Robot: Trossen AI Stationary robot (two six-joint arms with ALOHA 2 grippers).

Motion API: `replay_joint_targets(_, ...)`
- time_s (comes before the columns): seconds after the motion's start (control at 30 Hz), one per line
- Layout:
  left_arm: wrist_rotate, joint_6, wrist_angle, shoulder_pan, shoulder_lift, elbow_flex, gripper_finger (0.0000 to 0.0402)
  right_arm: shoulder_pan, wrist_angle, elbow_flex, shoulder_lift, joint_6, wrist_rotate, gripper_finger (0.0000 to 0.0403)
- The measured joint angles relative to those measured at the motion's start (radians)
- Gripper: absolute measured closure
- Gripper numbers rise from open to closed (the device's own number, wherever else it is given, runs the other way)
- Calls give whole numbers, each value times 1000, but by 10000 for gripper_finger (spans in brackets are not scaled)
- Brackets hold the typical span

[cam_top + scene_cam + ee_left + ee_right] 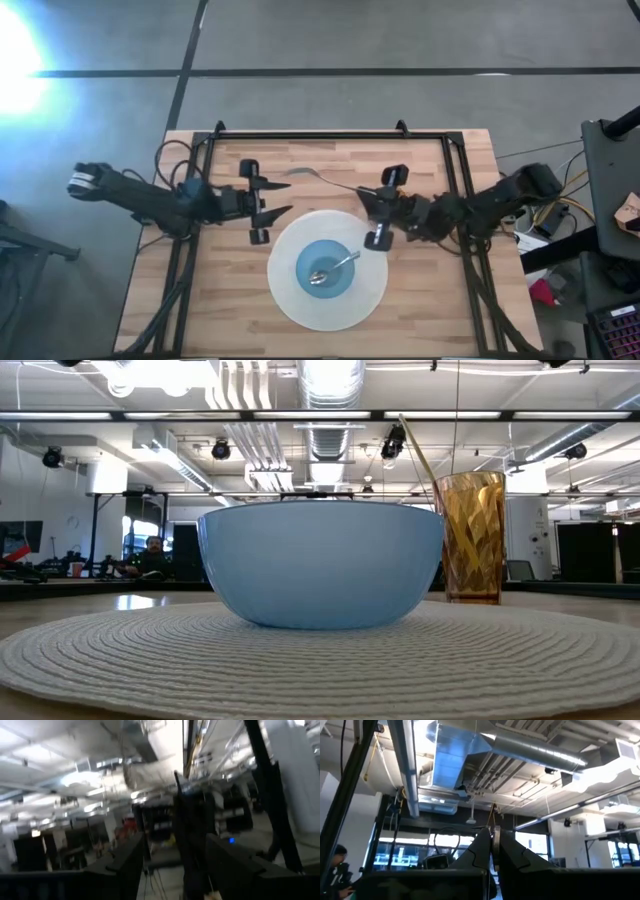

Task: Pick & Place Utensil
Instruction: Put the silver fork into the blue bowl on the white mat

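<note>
A long silver utensil point(320, 177) shows in the high view, slanting from my right gripper point(366, 198) toward the table's far left. In the right wrist view that gripper point(493, 845) is shut on something thin. The low view shows an amber cup point(470, 540) behind the blue bowl point(320, 565), with a thin utensil point(418, 452) slanting up from its rim. The cup does not show in the high view. My left gripper point(285, 197) hovers open, left of the utensil and above the table's middle. My right gripper pinches the silver utensil between its two shut fingers point(480, 847), at the utensil's end nearer the table's right point(358, 189). The fingers come at it tilted upward from the right. The rest sticks out toward the far left; whether its other end rests in the cup, I cannot tell.
A round white placemat point(285, 295) lies at the near middle of the table. On it stands the blue bowl point(305, 262) with a spoon point(335, 268) inside. A black frame point(300, 136) runs along the table's far and side edges. Bare wood shows left and right of the mat.
</note>
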Motion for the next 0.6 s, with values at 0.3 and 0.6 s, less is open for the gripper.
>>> replay_joint_targets(0.3,-66,-110,-326,0,-83,0,193,-1,-417,-28,-243,106,25,394)
replay_joint_targets(0.6,-68,-224,-538,0,-133,0,193,-2,-934,85,-388,257,28,394)
